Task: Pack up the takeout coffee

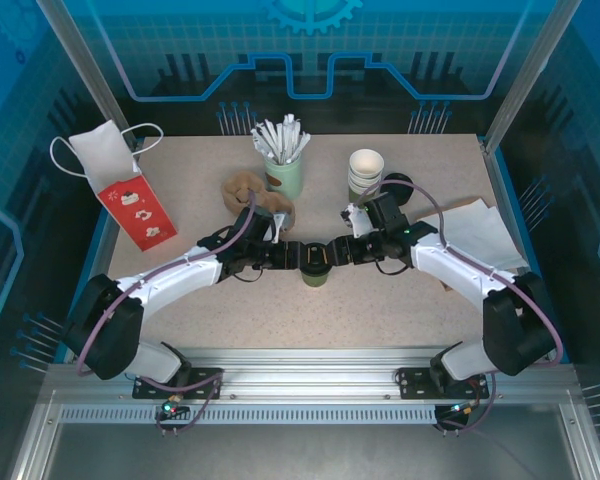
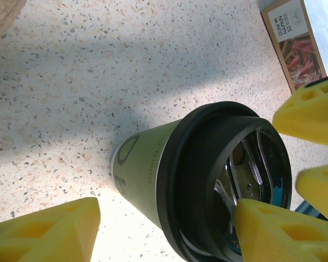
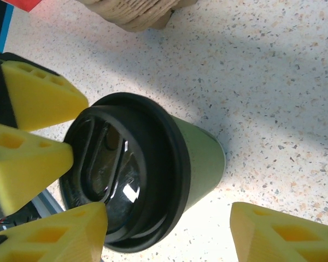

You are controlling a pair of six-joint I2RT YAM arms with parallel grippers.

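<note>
Yellow fingers [image 2: 44,234] of the left gripper [image 2: 169,206] stand apart around the takeout coffee [image 2: 147,169]. One pad overlaps the rim of the black lid [image 2: 197,153] and the other sits clear of the cup wall, so I read no clamp. I see the same on the right gripper [image 3: 168,210]: its fingers [image 3: 284,234] are spread, one against the lid and one off the green side. From above, both grippers reach the coffee from opposite sides. It stands upright on the speckled table [image 1: 380,310], on the near side of the pale green stick cup [image 1: 284,175]. Right of the stick cup is a stack of white-rimmed cups [image 1: 366,172]. Well to its left is a red-and-white bag [image 1: 130,200]. Just beside it on the left is a brown cardboard carrier [image 1: 250,190].
</note>
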